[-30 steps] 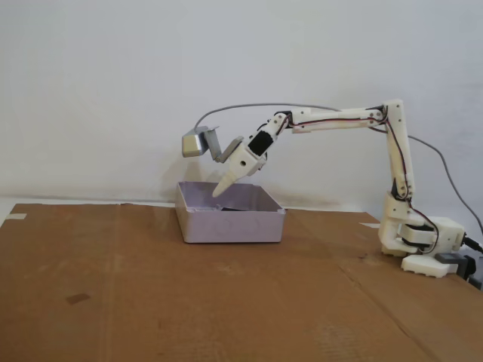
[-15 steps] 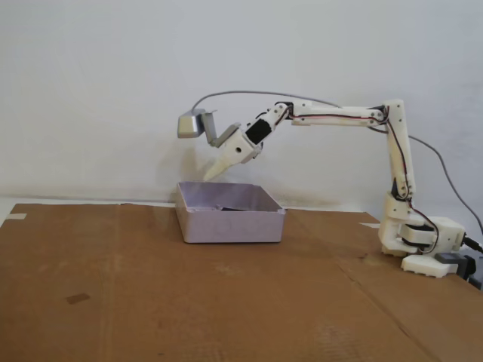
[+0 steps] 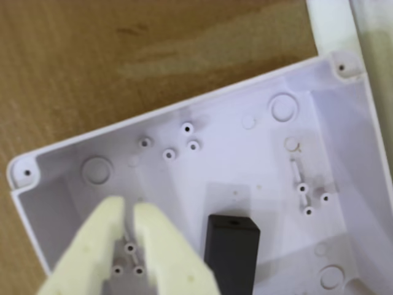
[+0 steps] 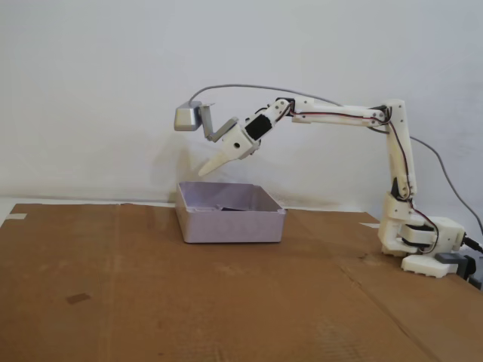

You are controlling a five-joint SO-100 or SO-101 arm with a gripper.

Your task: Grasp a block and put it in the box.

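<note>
A black block (image 3: 232, 253) stands on the floor of the white plastic box (image 3: 245, 153), to the right of my fingers in the wrist view. My gripper (image 3: 128, 208) hangs above the box with its pale yellow fingers (image 3: 163, 252) nearly together and nothing between them. In the fixed view the gripper (image 4: 204, 172) points down and left, a little above the box (image 4: 230, 225); the block shows only as a dark patch inside the box.
The box sits on brown cardboard (image 4: 226, 302) that covers the table. The arm's base (image 4: 419, 245) stands at the right. A white wall is behind. A small dark mark (image 4: 78, 299) lies on the cardboard at front left.
</note>
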